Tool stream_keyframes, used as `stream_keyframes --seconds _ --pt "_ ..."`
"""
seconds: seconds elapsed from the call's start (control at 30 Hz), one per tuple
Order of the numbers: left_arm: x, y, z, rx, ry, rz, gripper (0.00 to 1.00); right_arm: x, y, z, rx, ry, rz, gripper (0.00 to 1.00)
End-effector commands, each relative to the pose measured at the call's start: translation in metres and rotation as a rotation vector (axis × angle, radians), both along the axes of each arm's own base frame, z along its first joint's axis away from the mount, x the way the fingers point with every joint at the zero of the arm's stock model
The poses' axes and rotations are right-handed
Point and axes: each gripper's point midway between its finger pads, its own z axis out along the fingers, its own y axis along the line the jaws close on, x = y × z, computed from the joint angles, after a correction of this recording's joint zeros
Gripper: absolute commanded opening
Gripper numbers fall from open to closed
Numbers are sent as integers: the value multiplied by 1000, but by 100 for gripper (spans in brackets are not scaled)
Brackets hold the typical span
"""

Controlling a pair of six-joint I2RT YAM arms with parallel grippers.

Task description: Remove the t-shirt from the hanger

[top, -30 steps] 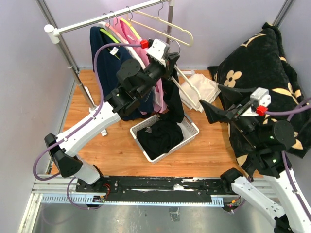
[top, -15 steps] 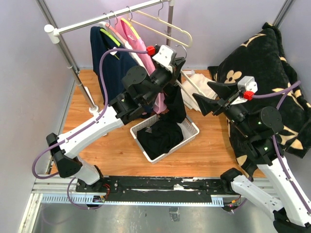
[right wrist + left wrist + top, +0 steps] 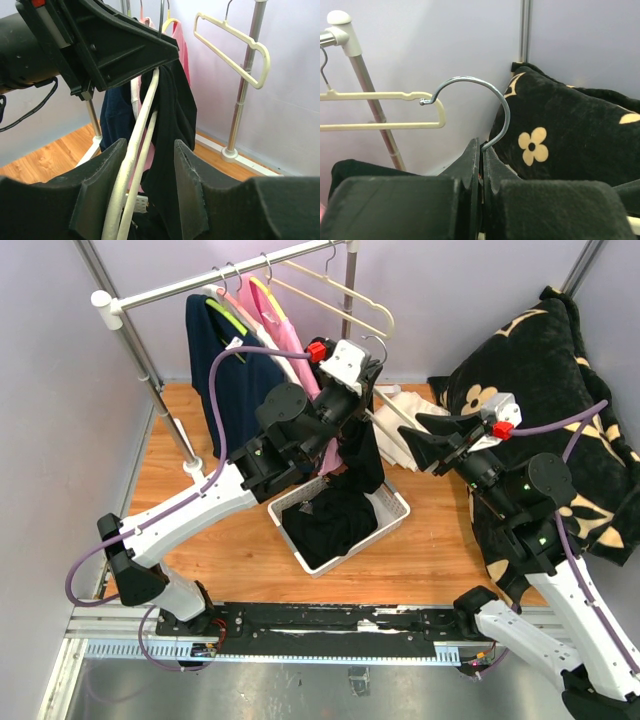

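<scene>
My left gripper is shut on the base of the hanger's metal hook, holding the cream hanger up in front of the rack. A black t-shirt hangs from it and trails down into the white basket. In the right wrist view my right gripper stands partly open around the hanger's two pale bars. The bars run close to the left finger and the black t-shirt hangs beyond the jaws. The left gripper looms just above.
The clothes rack carries navy and pink garments and an empty cream hanger. A black flowered cushion fills the right side. Pale cloth lies on the wooden floor behind the basket.
My right gripper has swung left up to the hanger and its jaws have narrowed around the bars. The left arm has shifted the hanger slightly right.
</scene>
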Motion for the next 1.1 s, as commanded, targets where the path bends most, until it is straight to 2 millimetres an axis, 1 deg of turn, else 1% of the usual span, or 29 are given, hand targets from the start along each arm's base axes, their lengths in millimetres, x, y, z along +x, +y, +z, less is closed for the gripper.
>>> stream_keyframes --seconds 0.0,0.07,0.2,0.33,0.37,0.43,0.47,0.5,0.63,0.7,0.8,0.9,1.07 --pt "-17 -9 20 -42 -56 -38 1 -2 -2 13 22 -15 -14 34" --pt "-18 -10 21 -37 -59 -33 0 -1 -3 13 20 -11 -23 31" --pt "-18 -10 21 -23 -69 -23 1 0 -5 10 9 -1 -36 20" --pt "-16 -9 21 -6 -74 -3 1 1 -10 7 2 5 -59 20" --pt "-15 -9 20 0 -73 4 0 0 -11 7 0 5 -62 25" --pt "-12 -8 18 11 -72 20 1 -2 -12 9 -3 -1 -63 44" --pt "-12 -8 16 16 -71 26 0 -3 -13 9 -3 -4 -64 52" --pt "-11 -8 16 20 -71 31 0 -5 -14 10 -3 -8 -65 56" --pt "-8 -8 12 31 -69 47 1 -8 -18 13 -3 -20 -76 61" --pt "-8 -7 13 30 -71 51 1 -10 -20 14 -5 -27 -79 61" --pt "-9 -7 15 25 -72 44 1 -10 -20 13 -8 -26 -82 60" --pt "-10 -7 16 23 -73 41 0 -10 -19 12 -10 -21 -77 54" --pt "-10 -7 18 20 -75 39 0 -8 -17 11 -10 -11 -71 37"
